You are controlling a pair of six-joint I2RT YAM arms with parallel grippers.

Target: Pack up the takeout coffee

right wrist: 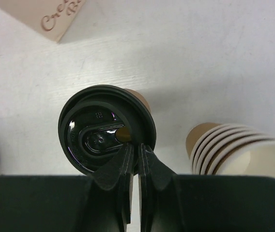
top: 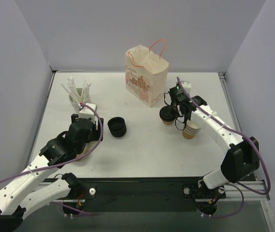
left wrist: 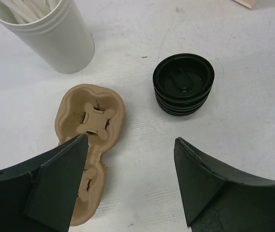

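The takeout coffee (top: 167,115) (right wrist: 103,129), a brown paper cup under a black lid, stands upright on the table in front of the paper bag (top: 146,75). My right gripper (top: 177,107) (right wrist: 137,147) is shut on the near right edge of its lid rim, the thin rim pinched between the fingertips. My left gripper (left wrist: 130,145) hangs open over the table at the left, with nothing between its fingers. Its left finger overlaps a brown pulp cup carrier (left wrist: 91,121). In the top view the left arm hides that gripper's fingers.
A stack of lidless paper cups (top: 191,129) (right wrist: 234,152) stands just right of the coffee. A stack of black lids (top: 117,126) (left wrist: 183,84) sits mid-table. A white holder of stirrers (top: 78,99) (left wrist: 50,34) is at the far left.
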